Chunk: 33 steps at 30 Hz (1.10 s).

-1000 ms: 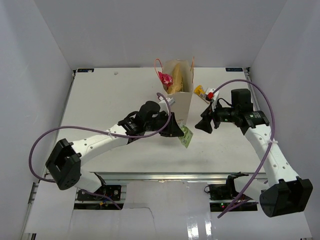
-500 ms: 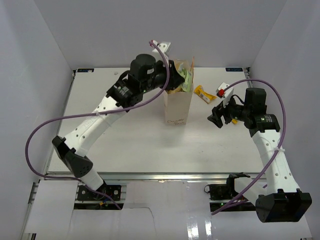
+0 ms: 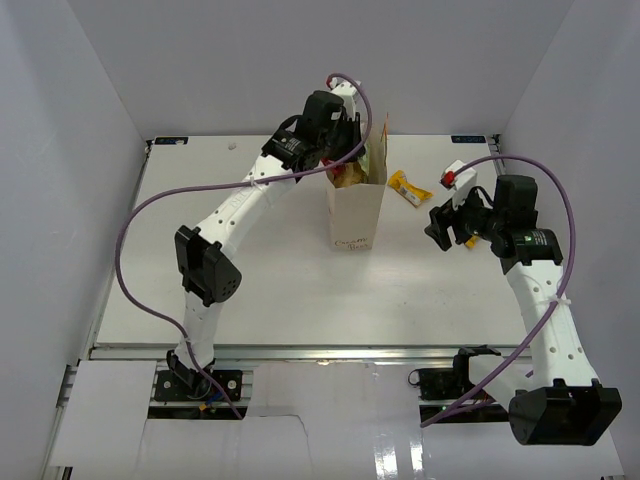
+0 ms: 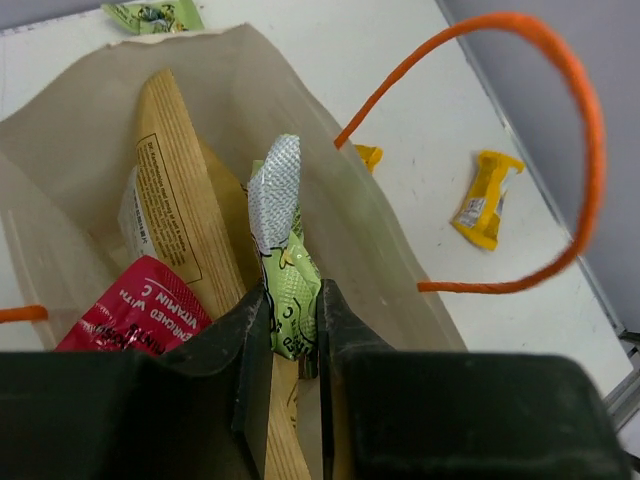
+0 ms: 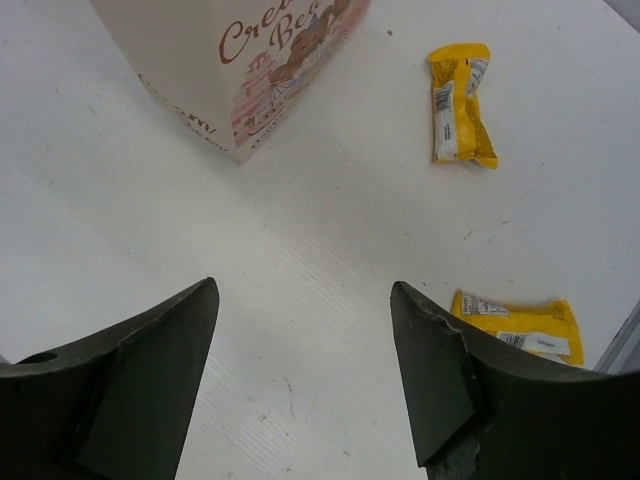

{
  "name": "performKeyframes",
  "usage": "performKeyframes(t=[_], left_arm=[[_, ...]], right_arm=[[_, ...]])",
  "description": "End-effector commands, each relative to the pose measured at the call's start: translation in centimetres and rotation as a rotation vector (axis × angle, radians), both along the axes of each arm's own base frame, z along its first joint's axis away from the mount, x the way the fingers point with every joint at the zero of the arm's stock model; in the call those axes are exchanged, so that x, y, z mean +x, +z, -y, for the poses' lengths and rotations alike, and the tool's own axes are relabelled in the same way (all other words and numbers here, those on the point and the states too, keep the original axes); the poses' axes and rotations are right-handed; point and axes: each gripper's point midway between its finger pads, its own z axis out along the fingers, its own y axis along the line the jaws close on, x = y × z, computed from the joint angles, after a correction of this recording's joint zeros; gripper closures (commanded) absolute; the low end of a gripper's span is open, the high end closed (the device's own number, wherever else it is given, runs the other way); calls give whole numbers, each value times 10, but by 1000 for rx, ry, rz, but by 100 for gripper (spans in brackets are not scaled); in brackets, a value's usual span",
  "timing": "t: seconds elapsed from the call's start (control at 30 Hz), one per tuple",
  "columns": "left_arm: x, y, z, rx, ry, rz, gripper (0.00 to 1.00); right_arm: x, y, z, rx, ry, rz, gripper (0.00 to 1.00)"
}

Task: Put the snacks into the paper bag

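Observation:
The paper bag [image 3: 357,215] stands upright mid-table, with its inside in the left wrist view [image 4: 390,260]. It holds the tan-gold chip bag [image 4: 185,200] and a red packet [image 4: 135,320]. My left gripper [image 3: 345,150] hangs over the bag's mouth. In its wrist view the left gripper [image 4: 292,300] is shut on a green packet [image 4: 285,270] that dips into the bag. My right gripper [image 3: 445,225] is open and empty above the table, right of the bag. A yellow packet [image 3: 408,186] lies on the table between them.
In the right wrist view a second yellow packet [image 5: 520,325] lies by the right finger and the first [image 5: 460,105] farther off. The bag's printed front [image 5: 200,60] is at upper left. Another green packet [image 4: 155,15] lies beyond the bag. Orange handle loops [image 4: 560,150] stick up.
My left arm has carried the green packet from the table in front of the bag up over the bag's mouth. My right gripper has drawn a little to the right.

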Motion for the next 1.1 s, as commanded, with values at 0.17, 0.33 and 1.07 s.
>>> performKeyframes(t=[0.17,0.33,1.07], left_arm=[[11,27,2,-64,43,53,37],[-4,77,-2,-141,10,130,25],[-198,-30,-158,-368,205,-43,12]], right_arm=[[20,2,15,22,-115,27,24],[42,-25,43,13,-281,-63,22],[117,-160,191,-8,-988,-530,25]])
